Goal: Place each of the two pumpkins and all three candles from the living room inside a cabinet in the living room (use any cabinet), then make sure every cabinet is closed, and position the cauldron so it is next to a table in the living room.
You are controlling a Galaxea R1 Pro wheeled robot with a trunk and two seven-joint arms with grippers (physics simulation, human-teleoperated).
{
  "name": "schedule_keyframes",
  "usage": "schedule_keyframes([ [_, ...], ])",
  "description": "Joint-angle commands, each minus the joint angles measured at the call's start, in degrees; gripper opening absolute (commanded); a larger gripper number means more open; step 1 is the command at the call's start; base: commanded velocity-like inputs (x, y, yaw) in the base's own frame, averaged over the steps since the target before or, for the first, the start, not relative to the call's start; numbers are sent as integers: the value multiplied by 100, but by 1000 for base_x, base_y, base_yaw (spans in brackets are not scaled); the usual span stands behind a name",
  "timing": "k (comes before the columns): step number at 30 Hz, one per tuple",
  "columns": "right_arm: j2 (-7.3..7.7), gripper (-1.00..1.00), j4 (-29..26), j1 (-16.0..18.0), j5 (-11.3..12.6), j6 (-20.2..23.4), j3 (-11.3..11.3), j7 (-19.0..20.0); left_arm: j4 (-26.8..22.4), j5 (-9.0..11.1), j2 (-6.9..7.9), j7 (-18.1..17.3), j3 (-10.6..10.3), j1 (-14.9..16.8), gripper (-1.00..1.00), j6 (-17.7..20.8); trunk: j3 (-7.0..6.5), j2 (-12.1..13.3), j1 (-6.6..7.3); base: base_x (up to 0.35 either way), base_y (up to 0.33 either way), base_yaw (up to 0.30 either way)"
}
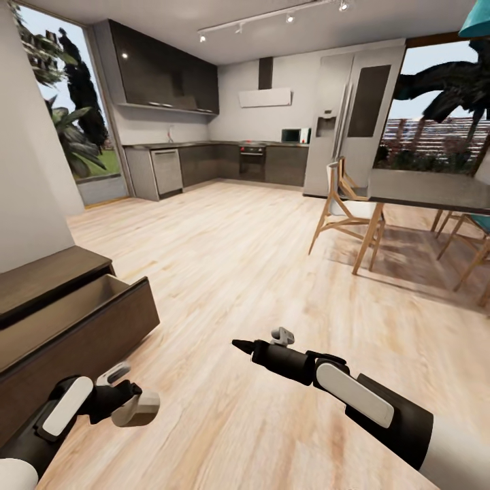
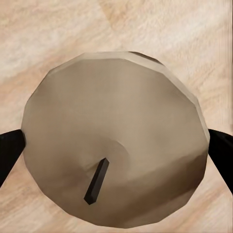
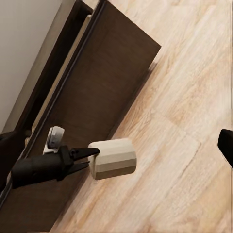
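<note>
The left end effector point(image 1: 129, 401) is clamped on a short, stubby pale grey-white candle point(image 1: 138, 408), held above the light wood plank floor point(image 1: 258, 272) just beside the long, low dark-brown wood cabinet point(image 1: 41, 286), whose pull-out drawer point(image 1: 82, 327) stands open. In the left wrist view the candle's flat top and dark wick point(image 2: 96, 181) sit between the black fingers point(image 2: 9, 153). The right end effector point(image 1: 262, 344) hovers over the floor; whether it is open I cannot tell.

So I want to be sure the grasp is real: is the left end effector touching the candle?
Touching. In the left wrist view, the candle sits wedged between both dark fingers of the left end effector.
</note>
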State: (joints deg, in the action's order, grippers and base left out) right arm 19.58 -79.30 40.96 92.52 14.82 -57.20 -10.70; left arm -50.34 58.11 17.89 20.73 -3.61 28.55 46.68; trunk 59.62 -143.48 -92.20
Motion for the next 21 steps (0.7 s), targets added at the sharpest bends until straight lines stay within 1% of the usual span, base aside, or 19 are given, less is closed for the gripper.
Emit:
schedule_keyframes([
  [1, 2, 100, -12, 8, 47, -4, -9, -37, -10, 69, 6, 54, -18, 1, -100, -1, 0, -3, 1, 0, 0, -243],
  [21, 2, 100, -7, 8, 47, -5, -10, -37, -9, 69, 11, 54, -18, 1, -100, -1, -118, -3, 1, 0, 0, -243],
])
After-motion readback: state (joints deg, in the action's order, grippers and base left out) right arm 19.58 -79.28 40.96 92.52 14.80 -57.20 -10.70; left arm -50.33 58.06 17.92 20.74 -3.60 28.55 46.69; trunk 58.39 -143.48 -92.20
